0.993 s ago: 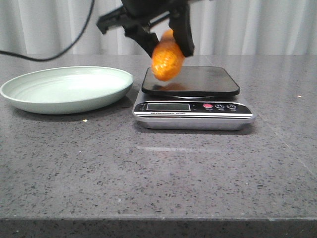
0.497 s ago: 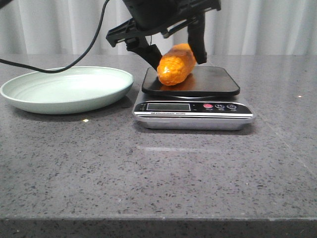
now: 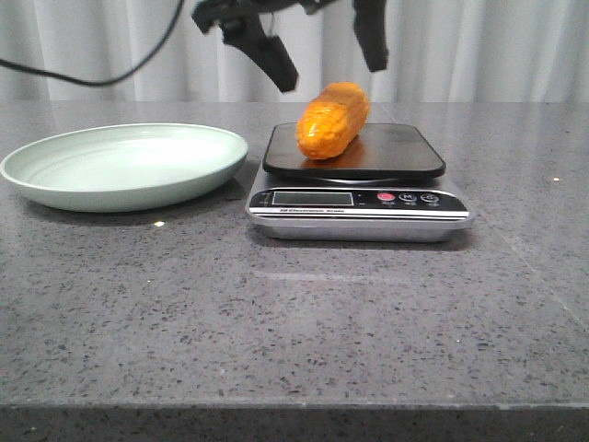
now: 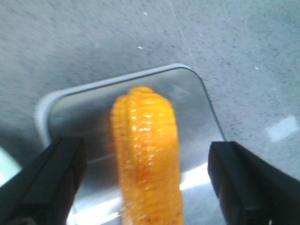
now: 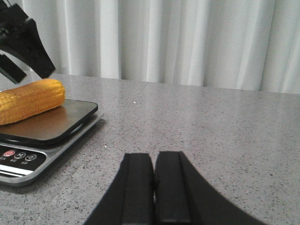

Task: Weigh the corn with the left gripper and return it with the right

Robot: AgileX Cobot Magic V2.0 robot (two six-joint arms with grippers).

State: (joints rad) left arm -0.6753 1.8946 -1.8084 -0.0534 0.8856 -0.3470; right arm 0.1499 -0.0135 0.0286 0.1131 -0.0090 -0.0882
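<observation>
Corn (image 3: pixel 333 121) is lying on your scale (image 3: pixel 359 195) platform, touching neither finger. Your left gripper (image 3: pixel 327 44) hangs just above it with jaws spread wide. Right gripper (image 5: pixel 154 187) sits low over the desk (image 3: pixel 294 313), jaws pressed together, holding nothing.

Corn (image 3: pixel 333 120) lies on black platform of scale (image 3: pixel 359 198), tilted, near end toward plate side. Left gripper (image 3: pixel 322 46) above corn, jaws spread wide, both clear of corn. Pale green plate (image 3: pixel 124 167) just beside scale, on its left. Scale display blank-looking, red button and two grey buttons beside it. Both rest on grey speckled surface (image 3: pixel 294 322). Black cable crosses upper left before white curtain.
</observation>
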